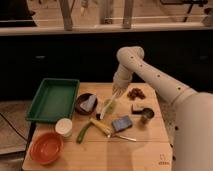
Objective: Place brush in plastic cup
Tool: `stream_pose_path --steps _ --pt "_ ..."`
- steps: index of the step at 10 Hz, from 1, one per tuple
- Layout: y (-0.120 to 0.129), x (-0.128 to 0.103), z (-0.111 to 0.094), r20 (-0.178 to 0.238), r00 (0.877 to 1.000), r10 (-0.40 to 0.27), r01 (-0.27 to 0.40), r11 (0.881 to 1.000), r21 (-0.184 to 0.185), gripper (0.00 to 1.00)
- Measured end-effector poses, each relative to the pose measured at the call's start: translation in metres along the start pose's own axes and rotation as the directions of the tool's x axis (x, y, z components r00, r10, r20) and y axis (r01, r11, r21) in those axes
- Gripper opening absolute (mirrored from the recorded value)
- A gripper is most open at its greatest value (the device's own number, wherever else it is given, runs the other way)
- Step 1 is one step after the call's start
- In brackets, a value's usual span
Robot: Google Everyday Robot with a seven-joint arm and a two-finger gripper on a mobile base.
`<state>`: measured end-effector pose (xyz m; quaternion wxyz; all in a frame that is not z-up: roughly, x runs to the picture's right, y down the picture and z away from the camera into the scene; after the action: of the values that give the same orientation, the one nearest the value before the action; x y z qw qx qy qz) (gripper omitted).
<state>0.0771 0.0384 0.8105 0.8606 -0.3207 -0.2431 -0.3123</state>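
Note:
My gripper (116, 90) hangs over the middle of the wooden table (145, 150), at the end of the white arm that reaches in from the right. It is shut on the top of the brush (107, 107), whose slim white handle slants down and to the left. The small lime-green plastic cup (113, 105) stands right below the gripper, and the brush crosses its left side. I cannot tell whether the brush's lower end is inside the cup or in front of it. The bristle head is not clear to see.
A green tray (52, 99) sits at the left, with a dark bowl (86, 103) beside it. In front are a white paper cup (64, 127), an orange bowl (46, 147), a green chilli (83, 132), a yellow item (101, 126) and a metal spoon (125, 137). A dark metal cup (146, 115) is at the right.

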Motion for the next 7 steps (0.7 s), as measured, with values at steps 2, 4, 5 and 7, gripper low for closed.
stream_pose_path --steps 2,4,5,7 --pt "-0.0008 0.0003 0.0005 0.006 1.000 -0.002 0.002 1.000 -0.004 0.21" --pt "-0.0005 0.0013 0.0000 0.006 1.000 0.001 -0.001 1.000 -0.006 0.40" --pt "-0.0004 0.0018 -0.0004 0.006 1.000 0.002 -0.002 1.000 -0.007 0.50" --pt "-0.0009 0.0022 -0.0011 0.005 1.000 0.004 -0.004 1.000 -0.008 0.68"
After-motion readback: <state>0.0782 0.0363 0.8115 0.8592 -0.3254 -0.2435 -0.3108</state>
